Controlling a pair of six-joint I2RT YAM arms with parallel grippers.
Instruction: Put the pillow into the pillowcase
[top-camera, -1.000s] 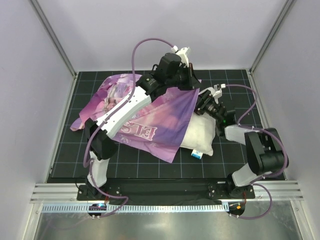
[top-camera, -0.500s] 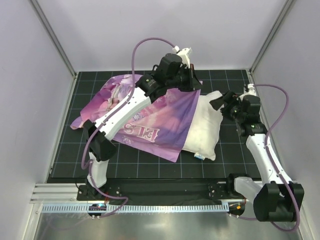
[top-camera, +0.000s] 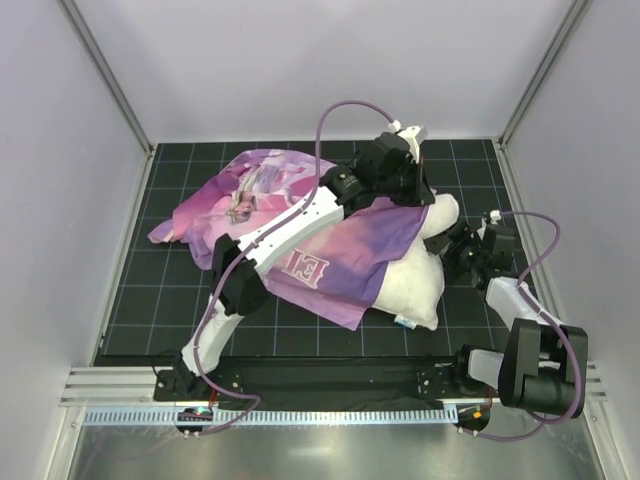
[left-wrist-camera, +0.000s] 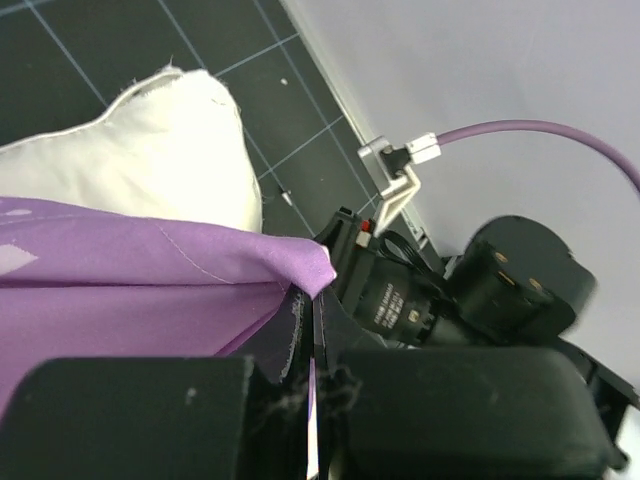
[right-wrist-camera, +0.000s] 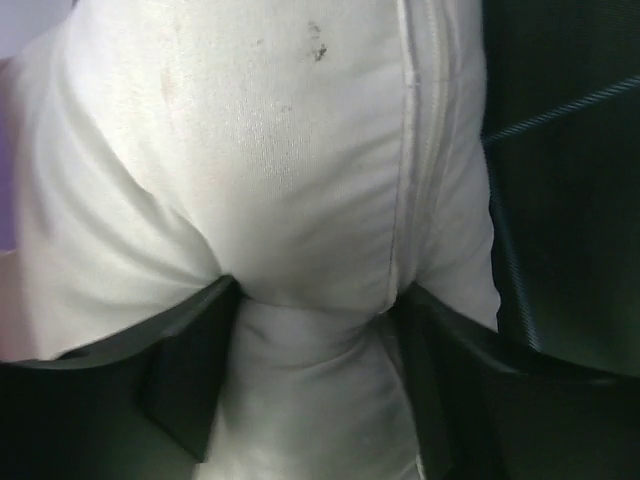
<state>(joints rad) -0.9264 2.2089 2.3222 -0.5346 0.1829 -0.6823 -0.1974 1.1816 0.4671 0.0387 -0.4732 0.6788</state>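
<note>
Sleeving well means a taut hem: the left gripper (left-wrist-camera: 312, 310) jaws pinch the pillowcase (top-camera: 330, 255) edge shut over the half-covered pillow (top-camera: 420, 285) on the table (top-camera: 480, 170), and we brace its bare end in the right gripper (right-wrist-camera: 310, 310) jaws, set wide and squeezing.

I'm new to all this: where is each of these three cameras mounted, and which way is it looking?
Top external: above and behind the robot, looking down at the table; left arm and right arm show whole, bases nearest.
Left wrist: on the left arm, looking along the left gripper, shut on the pillowcase hem.
Right wrist: on the right arm, facing the pillow squeezed in the right gripper.
Shared: both wrist views show the pillow.
</note>
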